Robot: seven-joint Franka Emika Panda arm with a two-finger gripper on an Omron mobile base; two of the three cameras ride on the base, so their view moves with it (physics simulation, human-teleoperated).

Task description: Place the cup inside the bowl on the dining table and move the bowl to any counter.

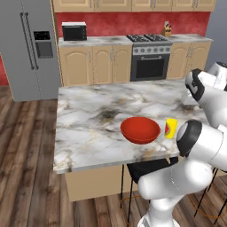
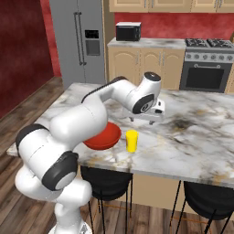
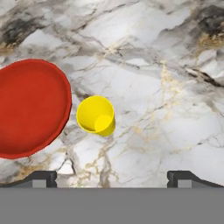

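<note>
The red bowl (image 1: 140,130) rests near the front edge of the marble dining table (image 1: 88,115). Just to its right stands the small yellow cup (image 1: 171,128), upright and a little apart from the bowl. From the right base view, the cup (image 2: 131,140) is in plain sight while my arm covers part of the bowl (image 2: 104,137). My gripper (image 2: 147,119) hangs above the table, a little nearer the front edge than the cup. Looking down from the hand, the cup (image 3: 96,115) lies ahead of the open gripper (image 3: 112,179), left of its middle line, with the bowl (image 3: 30,107) further left. Nothing sits between the fingertips (image 3: 41,178).
The counter (image 1: 95,42) runs along the back wall, carrying a microwave (image 1: 74,31) and a knife block (image 1: 167,30), with a stove (image 1: 150,55) set into it. A grey fridge (image 1: 31,48) stands to the left. Black stools (image 2: 109,183) sit under the table's near edge.
</note>
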